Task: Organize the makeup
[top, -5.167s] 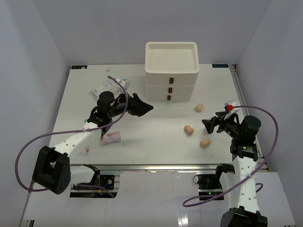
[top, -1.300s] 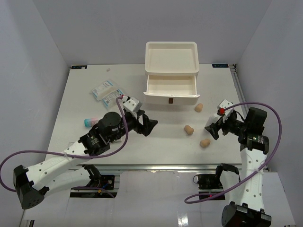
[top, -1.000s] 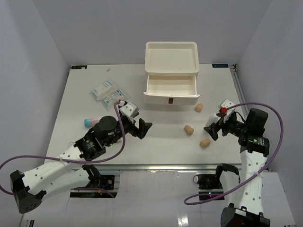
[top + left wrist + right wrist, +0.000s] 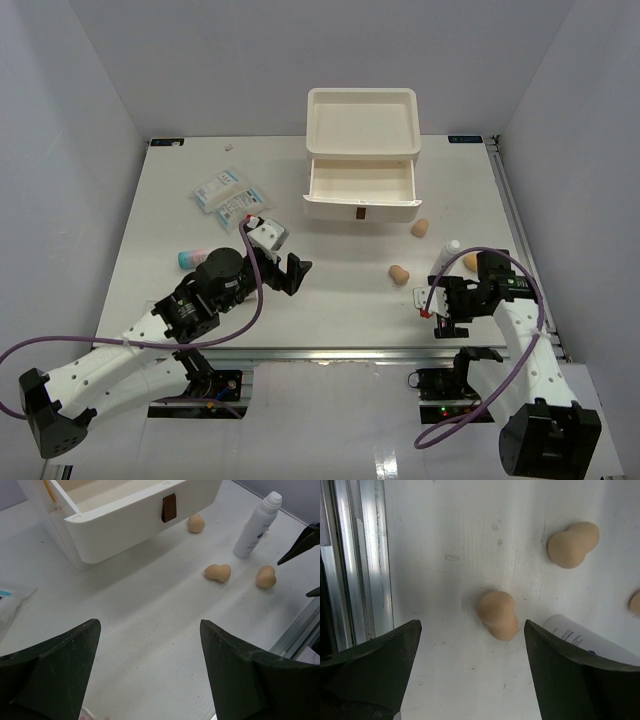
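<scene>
The right pincer (image 4: 470, 630) stands spread wide and grasps nothing. One tan sponge (image 4: 497, 615) lies on the table (image 4: 450, 540) between its fingers, nearer the finger on the tube's side and touching neither. Just beyond that finger lies a white tube (image 4: 585, 640), and a second sponge (image 4: 572, 544) sits a little further off. The left pincer (image 4: 150, 625) is likewise released and empty, with the open drawer (image 4: 135, 510) well ahead of it. Compared with a second ago, the right pincer has come down from beside that sponge to straddle it, and the left one has drawn back slightly.
</scene>
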